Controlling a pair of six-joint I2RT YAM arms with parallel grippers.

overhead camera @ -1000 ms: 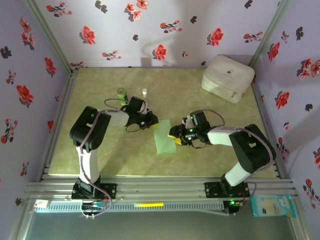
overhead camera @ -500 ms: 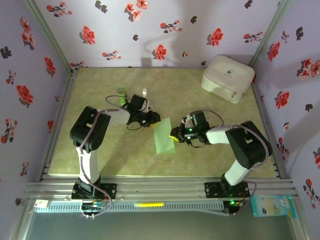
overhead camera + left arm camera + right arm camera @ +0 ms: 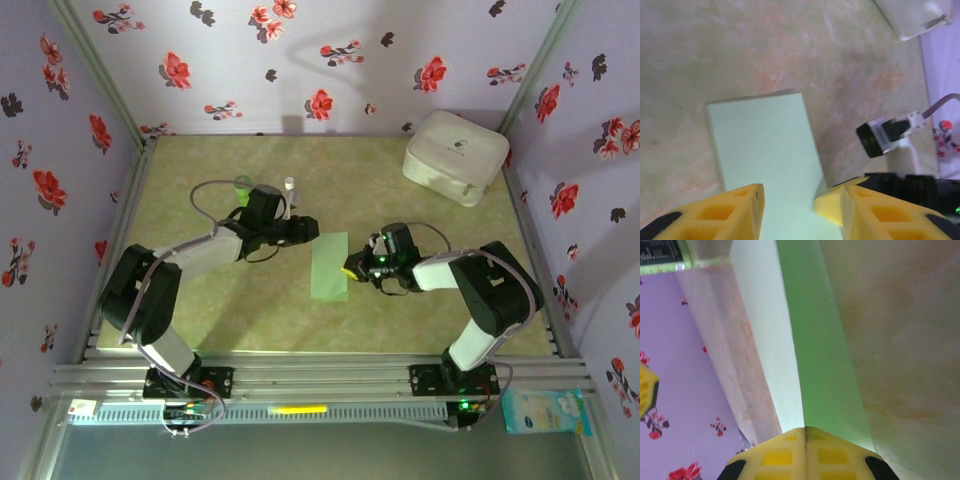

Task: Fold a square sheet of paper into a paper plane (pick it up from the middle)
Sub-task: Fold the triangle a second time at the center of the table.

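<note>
At the middle of the worktop, the square sheet of paper lies doubled over as a pale green rectangle. Right pincer, at the sheet's right edge: fingers pressed together, clamped on the paper edge that runs into their seam. Left pincer, just beside the sheet's far left corner: fingers apart, holding nothing. White case: far right corner.
</note>
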